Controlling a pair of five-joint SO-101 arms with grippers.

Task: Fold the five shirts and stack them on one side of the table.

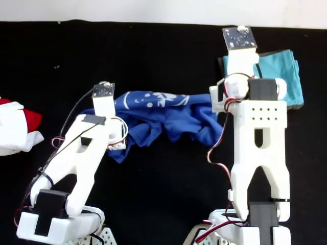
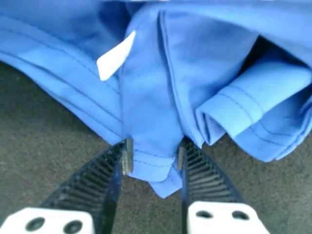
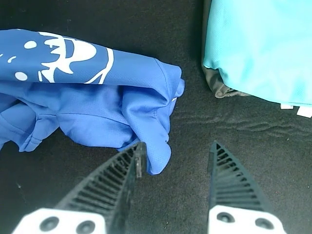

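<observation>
A crumpled blue shirt (image 1: 158, 115) with a white print lies across the middle of the black table (image 1: 163, 194). My left arm (image 1: 84, 148) stands at its left end. In the left wrist view my left gripper (image 2: 153, 158) is open, its fingertips (image 2: 126, 158) on either side of a hem fold of the blue shirt (image 2: 195, 73). My right arm (image 1: 258, 132) stands at the shirt's right end. My right gripper (image 3: 175, 156) is open over bare table, with a corner of the blue shirt (image 3: 87, 97) lying below one finger (image 3: 139, 161).
A folded teal shirt (image 1: 278, 71) lies at the back right, with a grey edge (image 3: 222, 88) showing under the teal shirt (image 3: 263, 48). A red and white shirt (image 1: 18, 125) is bunched at the left edge. A white tag (image 2: 116, 56) sticks out of the blue cloth.
</observation>
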